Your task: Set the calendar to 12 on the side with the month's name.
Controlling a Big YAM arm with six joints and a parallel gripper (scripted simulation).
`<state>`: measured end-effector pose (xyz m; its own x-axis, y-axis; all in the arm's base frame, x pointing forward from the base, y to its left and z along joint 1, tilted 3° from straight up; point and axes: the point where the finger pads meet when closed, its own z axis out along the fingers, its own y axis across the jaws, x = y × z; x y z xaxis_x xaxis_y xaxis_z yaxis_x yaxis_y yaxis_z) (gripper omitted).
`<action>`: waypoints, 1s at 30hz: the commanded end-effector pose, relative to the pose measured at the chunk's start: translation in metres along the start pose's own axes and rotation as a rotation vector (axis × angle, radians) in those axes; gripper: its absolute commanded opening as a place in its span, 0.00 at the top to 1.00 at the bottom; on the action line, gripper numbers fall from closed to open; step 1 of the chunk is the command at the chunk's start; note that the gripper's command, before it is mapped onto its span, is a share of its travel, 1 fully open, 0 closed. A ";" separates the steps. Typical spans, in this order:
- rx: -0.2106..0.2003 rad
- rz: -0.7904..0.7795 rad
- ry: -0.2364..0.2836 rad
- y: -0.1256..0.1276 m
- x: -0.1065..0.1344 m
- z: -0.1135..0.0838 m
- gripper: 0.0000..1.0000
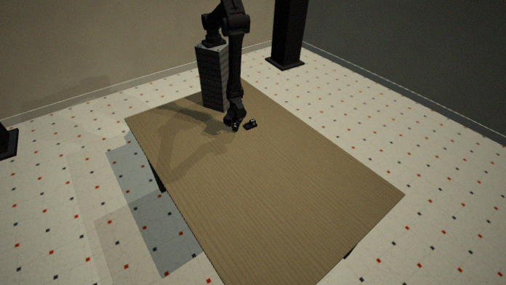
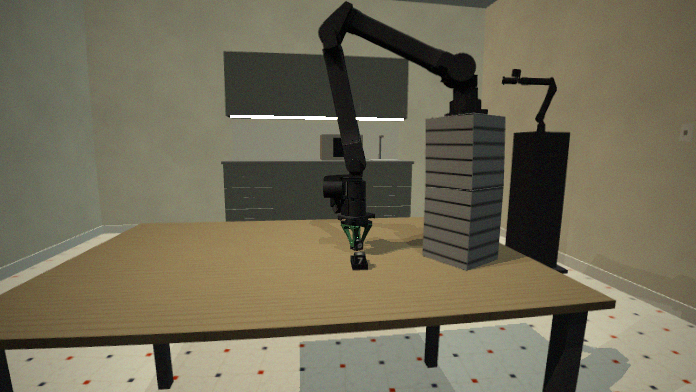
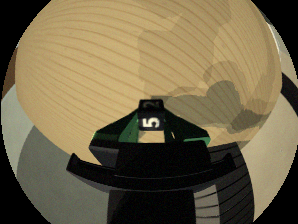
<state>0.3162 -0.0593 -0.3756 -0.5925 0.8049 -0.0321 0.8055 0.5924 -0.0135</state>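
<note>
My gripper (image 1: 235,127) (image 2: 358,246) (image 3: 151,127) is shut on a small black cube (image 2: 359,245) (image 3: 150,122) with white digits. In the wrist view a 5 and a dim 2 show on two of its faces, both turned sideways. The held cube is down on the table. The black tray (image 1: 249,127) (image 2: 359,268) stands on the table close to the gripper, to its right in the top view. The other cube (image 1: 252,122) (image 2: 360,260) sits at one end of the tray; the exterior view shows a 7 on it. The wrist view does not show the tray. No month name is readable.
The wooden table (image 1: 269,182) (image 2: 225,290) carries the arm's tall grey ribbed pedestal (image 1: 212,80) (image 2: 450,195), behind the gripper in the top view and to its right in the exterior view. A second small arm on a black column (image 2: 537,195) stands beyond the table.
</note>
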 end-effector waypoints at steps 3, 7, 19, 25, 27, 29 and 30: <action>-0.016 0.006 -0.021 0.002 -0.011 0.011 0.75; -0.031 0.008 -0.037 0.009 -0.019 0.004 0.75; -0.028 0.008 -0.034 0.009 -0.019 0.004 0.75; -0.028 0.008 -0.034 0.009 -0.019 0.004 0.75; -0.028 0.008 -0.034 0.009 -0.019 0.004 0.75; -0.028 0.008 -0.034 0.009 -0.019 0.004 0.75; -0.028 0.008 -0.034 0.009 -0.019 0.004 0.75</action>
<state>0.3218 -0.0607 -0.3864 -0.5916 0.8052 -0.0403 0.8060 0.5919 -0.0056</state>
